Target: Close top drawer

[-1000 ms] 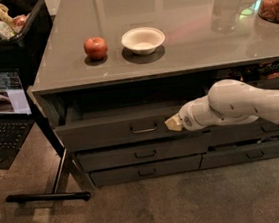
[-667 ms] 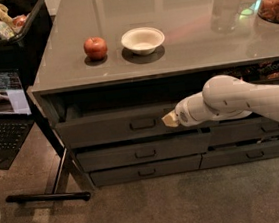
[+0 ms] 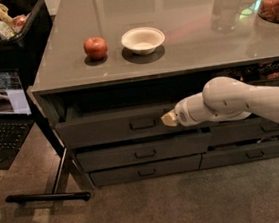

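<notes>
Top drawer (image 3: 101, 132) sits under the counter's (image 3: 188, 57) front edge, toward the left corner, pulled out partway with a dark gap showing above its front panel. The white arm reaches in from the right. Its gripper (image 3: 169, 118) is at the panel, just right of the loop handle (image 3: 142, 125); it is shut; can't tell whether it grips anything. Two shallower drawers (image 3: 144, 153) are below. An apple (image 3: 95, 47) and a white bowl (image 3: 143, 40) stand near each other on the counter's left half.
</notes>
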You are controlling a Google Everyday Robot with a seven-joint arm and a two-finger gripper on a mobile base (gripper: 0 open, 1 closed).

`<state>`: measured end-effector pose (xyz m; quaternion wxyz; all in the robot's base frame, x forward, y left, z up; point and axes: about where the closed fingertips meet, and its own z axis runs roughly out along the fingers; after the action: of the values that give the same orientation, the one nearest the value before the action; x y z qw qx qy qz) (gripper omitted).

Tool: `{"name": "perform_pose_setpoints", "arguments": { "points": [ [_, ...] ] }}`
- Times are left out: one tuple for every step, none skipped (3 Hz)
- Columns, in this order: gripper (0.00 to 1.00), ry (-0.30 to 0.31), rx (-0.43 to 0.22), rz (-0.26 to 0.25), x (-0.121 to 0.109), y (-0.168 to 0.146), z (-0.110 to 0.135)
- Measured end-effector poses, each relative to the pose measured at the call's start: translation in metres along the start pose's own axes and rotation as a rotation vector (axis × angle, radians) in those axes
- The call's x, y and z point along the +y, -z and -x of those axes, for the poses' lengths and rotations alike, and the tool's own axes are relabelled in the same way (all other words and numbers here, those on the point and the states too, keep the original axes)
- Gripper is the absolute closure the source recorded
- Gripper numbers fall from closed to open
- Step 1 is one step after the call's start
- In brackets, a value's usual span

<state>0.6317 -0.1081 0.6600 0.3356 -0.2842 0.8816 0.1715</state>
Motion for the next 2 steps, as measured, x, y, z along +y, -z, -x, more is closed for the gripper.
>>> {"name": "perform_pose_setpoints", "arguments": {
  "points": [
    [1.0,-0.007,-0.024,0.003,-0.0025,-0.0047,0.0062],
    [1.0,-0.025,-0.061,-0.001,-0.0066,-0.0088,0.0147]
  ]
}}
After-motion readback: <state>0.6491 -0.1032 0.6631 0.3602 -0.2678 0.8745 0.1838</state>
